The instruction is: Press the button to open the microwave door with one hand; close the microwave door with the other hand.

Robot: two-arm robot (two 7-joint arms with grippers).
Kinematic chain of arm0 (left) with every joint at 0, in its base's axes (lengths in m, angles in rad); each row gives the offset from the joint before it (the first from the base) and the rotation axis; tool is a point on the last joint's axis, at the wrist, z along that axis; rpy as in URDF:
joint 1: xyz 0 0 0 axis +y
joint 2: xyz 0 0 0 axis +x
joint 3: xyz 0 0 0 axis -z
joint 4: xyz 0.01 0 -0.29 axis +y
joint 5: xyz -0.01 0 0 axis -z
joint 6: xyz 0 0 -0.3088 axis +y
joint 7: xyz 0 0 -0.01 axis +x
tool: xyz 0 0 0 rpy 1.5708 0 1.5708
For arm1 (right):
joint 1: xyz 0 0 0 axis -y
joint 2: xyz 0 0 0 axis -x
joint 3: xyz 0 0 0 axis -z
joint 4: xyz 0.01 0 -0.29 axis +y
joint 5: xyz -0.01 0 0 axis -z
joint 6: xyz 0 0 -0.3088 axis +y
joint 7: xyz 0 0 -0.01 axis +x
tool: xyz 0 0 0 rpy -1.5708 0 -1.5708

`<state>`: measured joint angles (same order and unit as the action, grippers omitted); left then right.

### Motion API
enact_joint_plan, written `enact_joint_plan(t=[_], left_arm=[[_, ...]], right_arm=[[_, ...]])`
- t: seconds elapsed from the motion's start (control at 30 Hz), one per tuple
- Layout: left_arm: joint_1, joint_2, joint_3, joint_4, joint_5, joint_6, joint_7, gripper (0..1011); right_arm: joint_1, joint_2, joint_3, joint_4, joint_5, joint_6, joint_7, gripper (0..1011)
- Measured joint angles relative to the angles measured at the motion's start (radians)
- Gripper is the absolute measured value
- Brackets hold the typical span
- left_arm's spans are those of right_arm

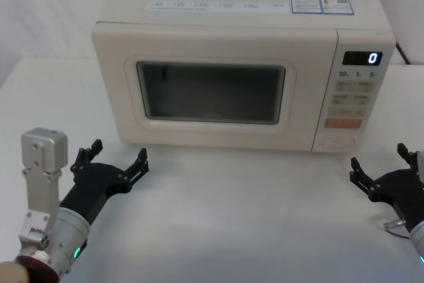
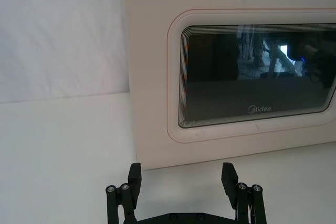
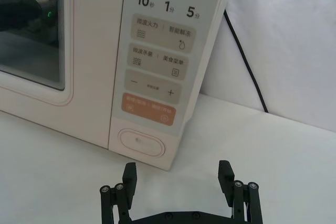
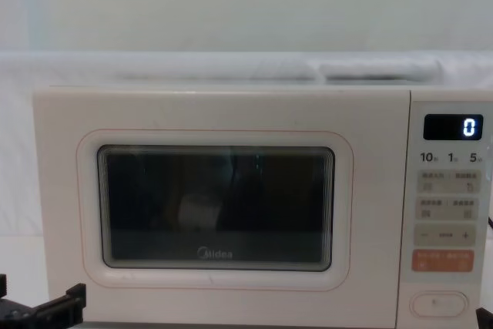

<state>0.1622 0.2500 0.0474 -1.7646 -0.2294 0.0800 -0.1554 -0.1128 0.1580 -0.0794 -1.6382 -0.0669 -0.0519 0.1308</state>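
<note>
A plain white table [image 1: 218, 217] runs back to a pale draped backdrop, and on it sits the cream-white boxy microwave [image 1: 238, 77], square to the robot, its black display [image 1: 362, 57] showing a lone 0. Most of its front is the broad cream door with the dark rounded glass window [image 1: 211, 92], and it looks fully shut, flush with the narrow control strip on the right. At the foot of that strip, under the orange rectangular key [image 3: 148, 109], is the wide cream pill-shaped button [image 3: 140, 143]. The black angular right gripper [image 3: 178, 176] hovers low over the table just in front of that button, jaws spread and holding nothing. The left gripper [image 1: 118, 158] waits near the door's lower left corner, jaws likewise spread and empty. The risk I see is in the press: a spread pair of fingers could straddle the button or catch the orange key above it. From here I cannot quite judge whether the left gripper stands clear of the door's swing; if not, the door may strike it.
</note>
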Motion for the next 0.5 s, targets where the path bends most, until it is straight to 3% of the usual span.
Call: enact_joint_plan(t=[0.5], left_arm=[[-0.001,0.000,0.001,-0.004,-0.001,0.000,-0.001,1001]], right_arm=[[0.000,0.000,0.000,0.000,0.000,0.000,0.000,1002]])
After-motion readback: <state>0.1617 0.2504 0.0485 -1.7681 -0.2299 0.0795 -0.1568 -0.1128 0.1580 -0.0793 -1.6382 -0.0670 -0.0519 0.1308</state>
